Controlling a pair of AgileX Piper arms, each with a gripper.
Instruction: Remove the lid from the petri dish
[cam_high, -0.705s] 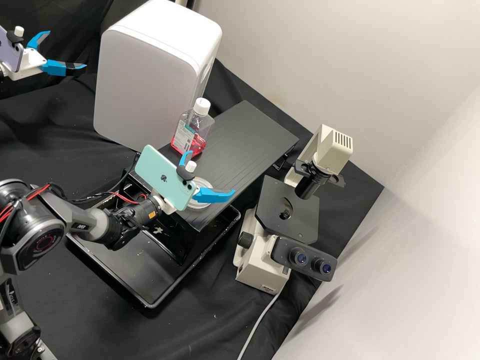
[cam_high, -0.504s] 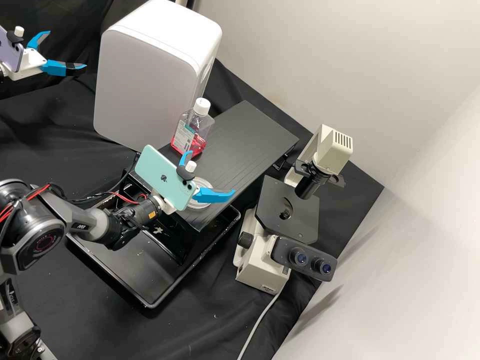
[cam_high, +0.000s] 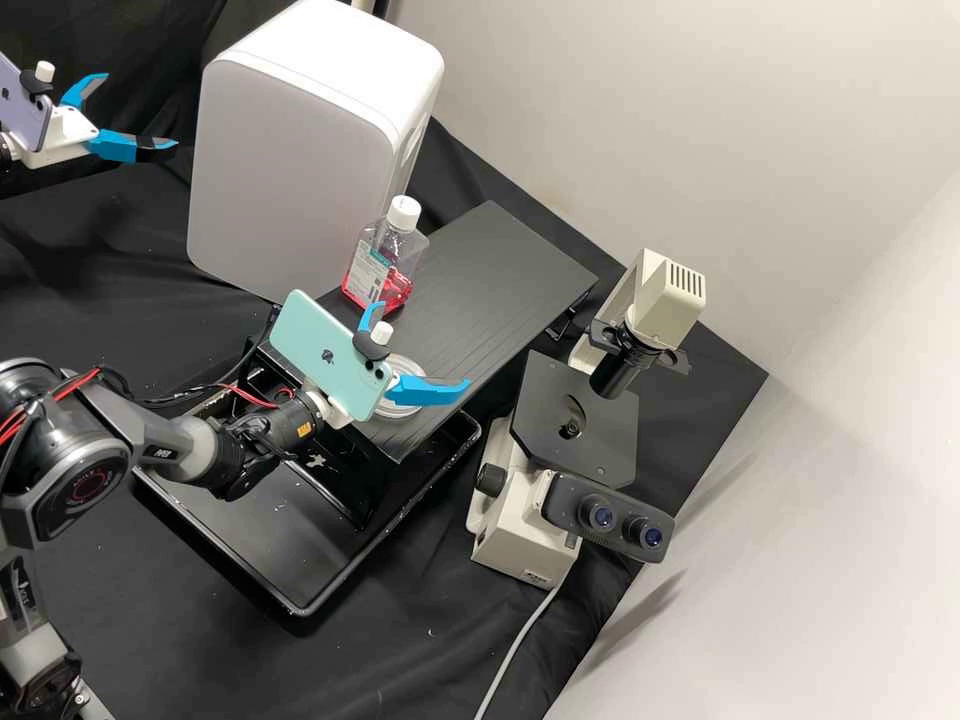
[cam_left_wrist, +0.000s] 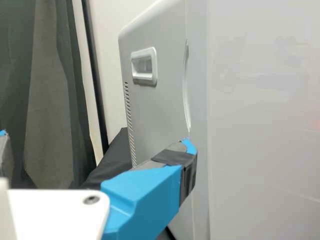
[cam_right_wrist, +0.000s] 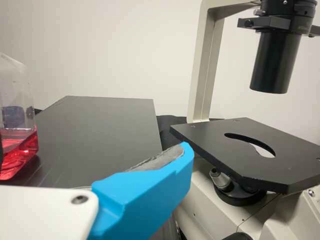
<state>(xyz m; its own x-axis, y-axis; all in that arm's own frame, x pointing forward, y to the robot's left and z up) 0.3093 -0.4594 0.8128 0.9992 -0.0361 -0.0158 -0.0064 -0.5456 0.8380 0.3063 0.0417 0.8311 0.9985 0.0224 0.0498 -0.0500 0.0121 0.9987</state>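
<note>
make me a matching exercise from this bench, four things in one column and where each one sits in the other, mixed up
Things
1. flask
2. dish
3. microscope
4. left hand

Places
a. stands off the platform, next to it
b. open, beside the white box, away from the platform
c. upright on the platform, red liquid inside
d. at the platform's near end, by the open right hand

Pairs: 1-c, 2-d, 3-a, 4-b

The right tool (cam_high: 427, 343) hides most of the petri dish (cam_high: 396, 409)
</note>
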